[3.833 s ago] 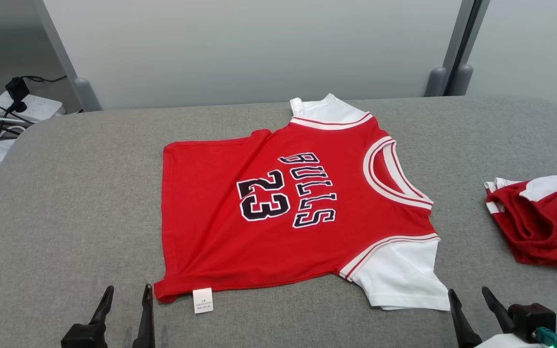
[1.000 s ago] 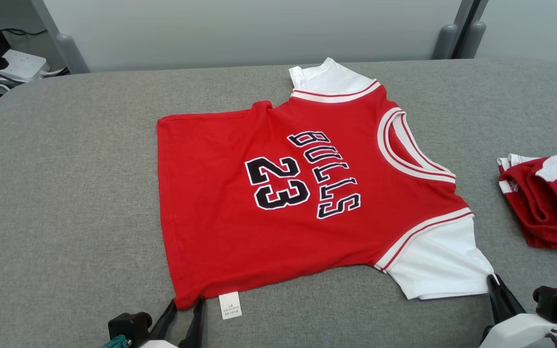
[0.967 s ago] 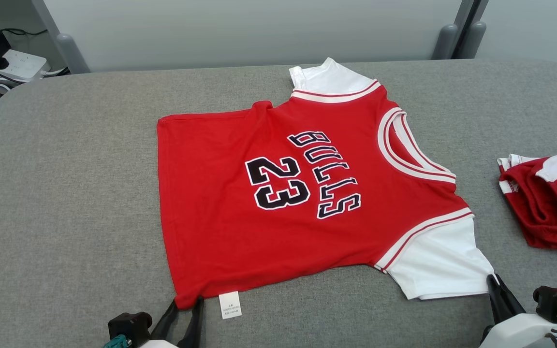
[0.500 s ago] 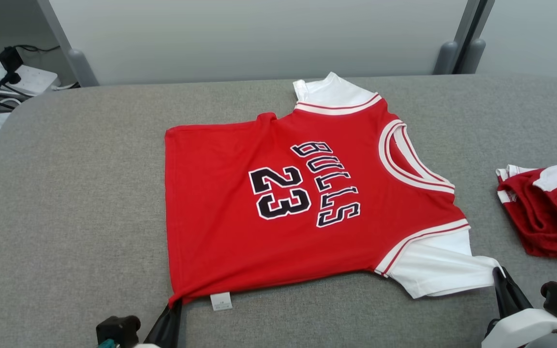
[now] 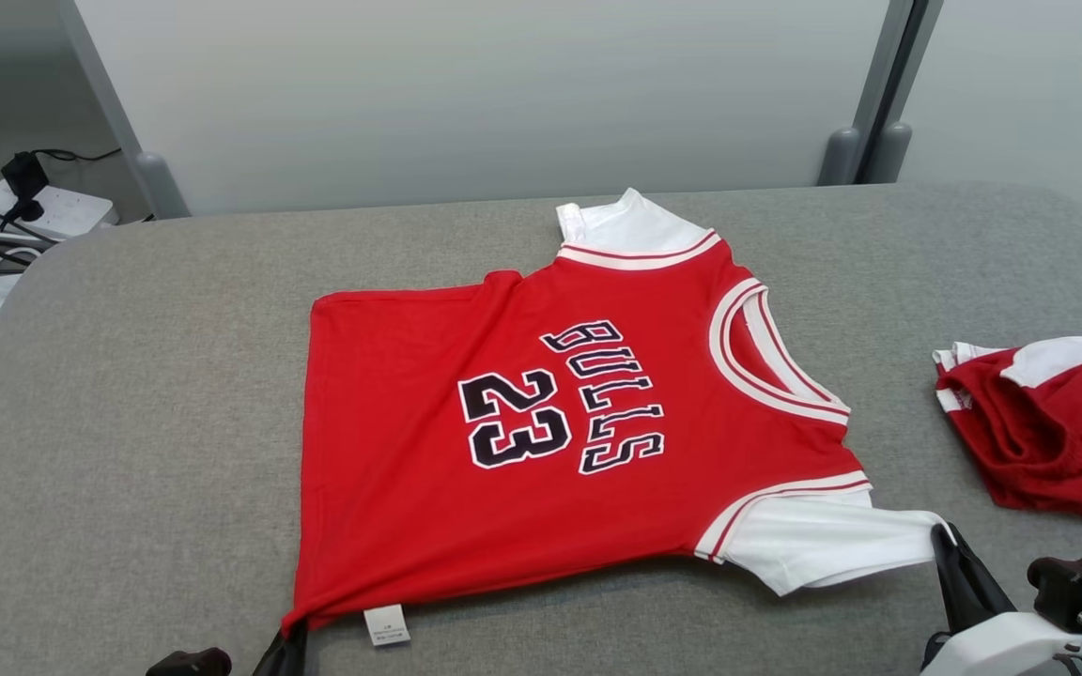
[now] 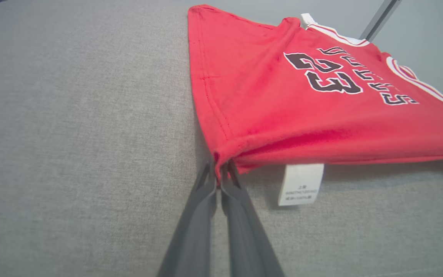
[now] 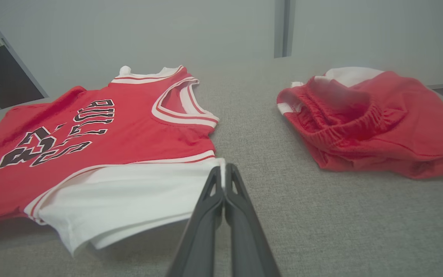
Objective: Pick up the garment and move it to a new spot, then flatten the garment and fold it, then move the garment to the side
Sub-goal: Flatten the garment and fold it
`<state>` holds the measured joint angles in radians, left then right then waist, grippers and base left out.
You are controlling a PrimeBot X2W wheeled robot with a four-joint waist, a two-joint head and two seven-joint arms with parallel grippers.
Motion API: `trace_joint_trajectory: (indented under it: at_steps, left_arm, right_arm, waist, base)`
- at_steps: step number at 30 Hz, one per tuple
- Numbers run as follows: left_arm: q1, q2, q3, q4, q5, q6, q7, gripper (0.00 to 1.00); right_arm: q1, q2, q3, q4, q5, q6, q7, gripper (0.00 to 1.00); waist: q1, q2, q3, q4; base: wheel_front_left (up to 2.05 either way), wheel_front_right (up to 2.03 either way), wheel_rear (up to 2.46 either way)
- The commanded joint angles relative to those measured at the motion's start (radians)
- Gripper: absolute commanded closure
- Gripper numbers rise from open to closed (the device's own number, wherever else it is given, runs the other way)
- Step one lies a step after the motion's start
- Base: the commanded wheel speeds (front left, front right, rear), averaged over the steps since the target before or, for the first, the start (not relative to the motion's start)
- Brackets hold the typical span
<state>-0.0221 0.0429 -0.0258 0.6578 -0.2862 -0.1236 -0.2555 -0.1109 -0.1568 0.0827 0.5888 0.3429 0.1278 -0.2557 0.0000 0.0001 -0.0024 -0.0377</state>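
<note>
Now L gripper [image 6: 218,173] is pinching jersey [image 5: 409,394] at hem corner [image 6: 225,148], R gripper [image 7: 224,175] pinching white sleeve [image 7: 129,192]. Prob. pick-up stage; move, flatten, fold & set aside not yet done.

Midway on grey cloth-covered table [image 5: 128,422] lay red white-sleeved fabric jersey [image 5: 541,422]. My left gripper [image 6: 218,168] was at its near-left hem corner, right gripper [image 7: 224,172] at near sleeve tip. Further right, apart, lay crumpled red shorts [image 5: 1048,441].

I read BULLS and 23 on red shirt [image 5: 560,422]. Print on tag [image 5: 385,623] too small for me.
</note>
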Motion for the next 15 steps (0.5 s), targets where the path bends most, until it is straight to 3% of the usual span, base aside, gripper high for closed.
trace_joint_trajectory:
  at_steps: [1, 8, 15]
  left_arm:
    - [-0.004, 0.012, 0.048, -0.015, 0.011, -0.004, -0.006, 1.00]
    - [-0.008, 0.010, 0.082, -0.050, 0.028, -0.005, -0.006, 1.00]
    - [-0.060, 0.008, 0.042, -0.076, 0.029, -0.007, -0.006, 1.00]
  right_arm:
    - [-0.004, -0.017, 0.025, -0.038, 0.007, 0.003, -0.006, 1.00]
    - [0.021, -0.026, 0.010, -0.127, 0.029, 0.003, -0.006, 1.00]
    - [-0.034, -0.020, 0.018, -0.137, 0.023, 0.003, -0.006, 1.00]
  waist:
    - [0.0000, -0.0001, -0.005, -0.007]
    - [0.0000, -0.0001, -0.010, -0.008]
    - [0.0000, -0.0001, 0.013, 0.011]
  base:
    - [0.00, 0.00, 0.00]
    - [0.00, 0.00, 0.00]
    - [0.00, 0.00, 0.00]
